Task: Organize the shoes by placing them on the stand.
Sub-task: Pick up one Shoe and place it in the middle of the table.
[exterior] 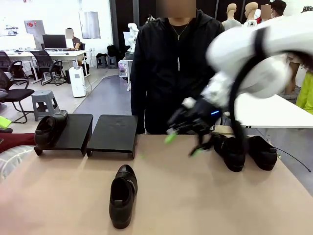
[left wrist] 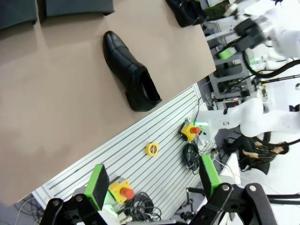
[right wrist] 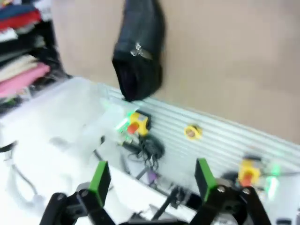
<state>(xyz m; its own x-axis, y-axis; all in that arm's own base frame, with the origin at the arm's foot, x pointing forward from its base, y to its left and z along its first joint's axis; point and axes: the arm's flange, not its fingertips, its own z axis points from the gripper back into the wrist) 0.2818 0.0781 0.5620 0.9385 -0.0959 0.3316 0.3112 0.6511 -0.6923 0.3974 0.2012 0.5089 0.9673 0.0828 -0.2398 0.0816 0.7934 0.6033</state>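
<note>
Front view: right gripper (exterior: 182,145) hangs spread and empty beside two shoes (exterior: 234,152) at the right of the table (exterior: 195,205); left gripper (left wrist: 154,180) gapes empty too. One shoe (exterior: 49,129) sits on the stand (exterior: 78,132), another shoe (exterior: 122,196) lies mid-table. Better to pinch a shoe across its sides, near the opening.

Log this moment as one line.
left gripper: open, empty | right gripper: open, empty, midair | racked shoe: on stand left unit | loose shoe: middle of table | two shoes: table's right side

1. right arm (exterior: 264,54) enters the front view from 2 o'clock, blurred.
2. right gripper (exterior: 183,145) points toward 8 o'clock, jaws wide apart, empty.
3. left gripper (left wrist: 153,183) jaws wide apart, empty.
</note>
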